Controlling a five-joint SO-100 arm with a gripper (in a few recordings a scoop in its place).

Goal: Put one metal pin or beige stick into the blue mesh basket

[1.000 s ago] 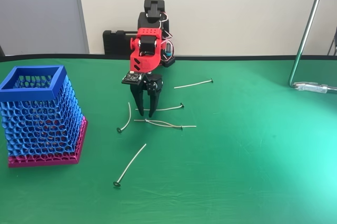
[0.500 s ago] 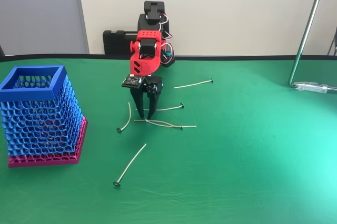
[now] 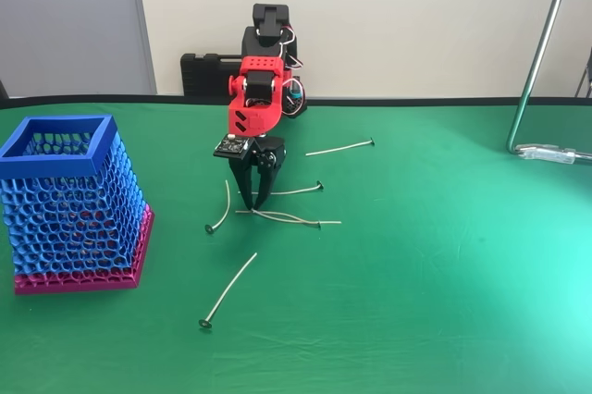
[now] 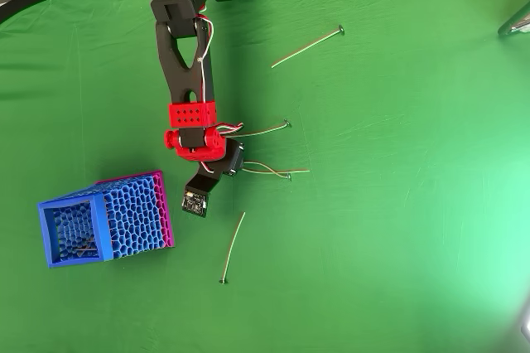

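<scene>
- Black pincer has lowered and narrowed over the last second, its tips now pinching at crossed pins on the green worktop, right of the blue basket.
- Whether a pin is actually gripped cannot be told; lifting probably comes next.

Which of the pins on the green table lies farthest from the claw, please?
The pin at the back right in the fixed view, lying alone near the table's far edge. The other pins crowd around the claw or lie in front of it.
</scene>
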